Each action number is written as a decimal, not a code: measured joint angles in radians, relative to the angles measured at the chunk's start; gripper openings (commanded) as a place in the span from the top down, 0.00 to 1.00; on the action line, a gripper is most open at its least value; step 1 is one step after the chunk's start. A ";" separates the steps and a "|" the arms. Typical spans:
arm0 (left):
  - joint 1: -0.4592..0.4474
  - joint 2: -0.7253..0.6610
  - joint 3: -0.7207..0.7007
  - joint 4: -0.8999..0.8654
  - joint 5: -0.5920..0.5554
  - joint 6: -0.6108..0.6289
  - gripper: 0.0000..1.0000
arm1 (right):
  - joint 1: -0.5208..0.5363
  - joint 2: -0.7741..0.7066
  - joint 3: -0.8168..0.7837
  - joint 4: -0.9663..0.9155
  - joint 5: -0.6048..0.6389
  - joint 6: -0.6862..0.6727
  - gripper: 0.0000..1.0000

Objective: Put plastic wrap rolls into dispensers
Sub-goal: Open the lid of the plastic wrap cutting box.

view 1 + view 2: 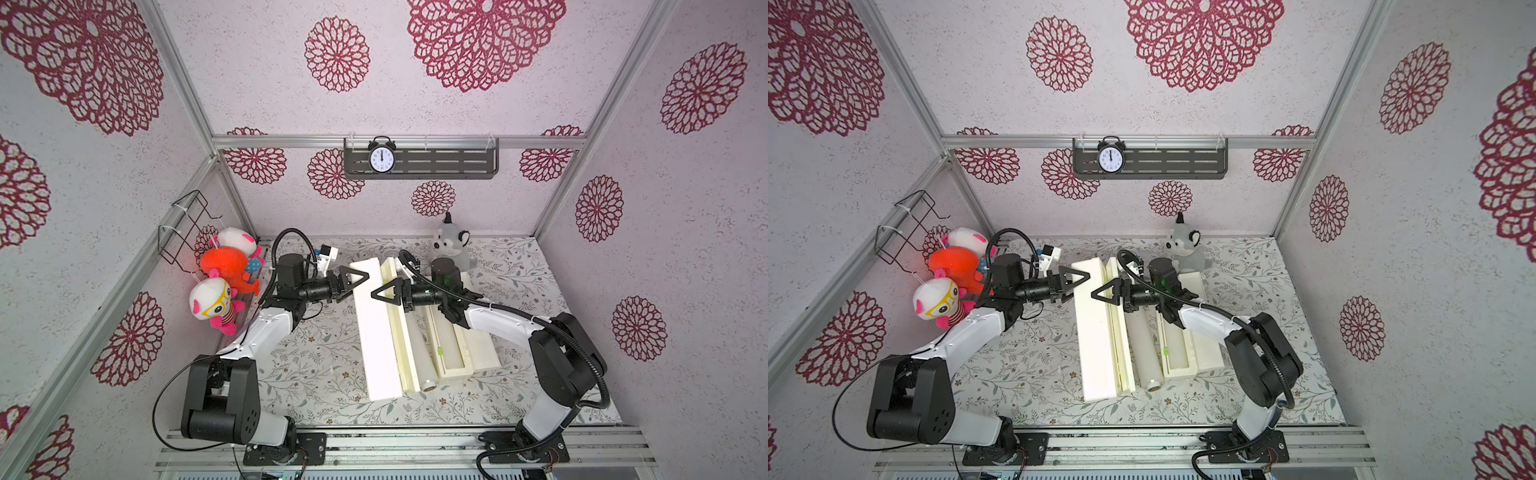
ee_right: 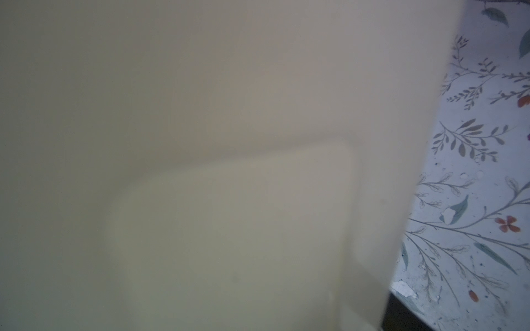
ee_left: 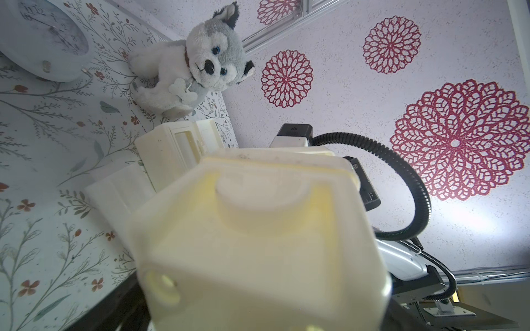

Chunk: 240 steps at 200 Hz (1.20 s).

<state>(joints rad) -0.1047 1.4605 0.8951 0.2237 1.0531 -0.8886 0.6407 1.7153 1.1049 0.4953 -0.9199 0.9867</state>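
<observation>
Centrally, two dispensers extend lengthwise: the left dispenser point(image 1: 376, 332), lid raised, held up above the floral surface, and the right dispenser point(image 1: 453, 353), lying on it, with a plastic wrap roll point(image 1: 422, 353) between them. Left claw point(image 1: 353, 282) gapes wide, holding nothing, and right claw grips the left dispenser, both at its far end.

Both arms point(image 1: 266, 332) are built of white link shells joined by black joint housings. Black triangular finger frames are carried ahead of each wrist. A ribbed black hose point(image 1: 598, 374) is looped behind the right jaws.
</observation>
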 measured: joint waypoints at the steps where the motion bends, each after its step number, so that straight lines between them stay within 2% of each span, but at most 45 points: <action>1: 0.000 0.000 -0.001 0.002 0.000 -0.003 0.01 | 0.000 0.000 0.000 0.000 0.000 0.000 0.35; 5: 0.000 0.000 -0.003 0.011 0.000 -0.006 0.00 | 0.000 0.000 0.002 -0.001 0.000 0.000 0.35; 17: -0.005 0.000 -0.006 0.026 0.000 -0.014 0.07 | 0.001 0.000 0.006 -0.005 0.002 -0.001 0.34; 33: -0.007 0.000 -0.006 0.032 0.000 -0.012 0.14 | 0.001 0.000 0.011 -0.007 0.001 0.000 0.29; 106: -0.008 0.001 -0.039 0.076 -0.016 -0.038 0.16 | 0.003 -0.005 0.011 -0.039 0.012 -0.004 0.01; 191: 0.002 0.000 -0.095 0.180 -0.026 -0.108 0.19 | 0.008 -0.048 0.007 -0.140 0.082 -0.069 0.03; 207: 0.008 0.001 -0.111 0.214 -0.026 -0.132 0.15 | 0.008 -0.048 -0.003 -0.131 0.082 -0.068 0.11; 230: 0.010 0.006 -0.123 0.253 -0.023 -0.154 0.01 | 0.008 -0.048 -0.008 -0.124 0.080 -0.059 0.17; 240: 0.010 0.006 -0.126 0.265 -0.022 -0.158 0.02 | 0.008 -0.048 -0.010 -0.119 0.078 -0.055 0.19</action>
<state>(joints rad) -0.0944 1.4662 0.7692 0.4889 1.0309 -1.0470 0.6491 1.6669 1.0950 0.3763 -0.8417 0.9314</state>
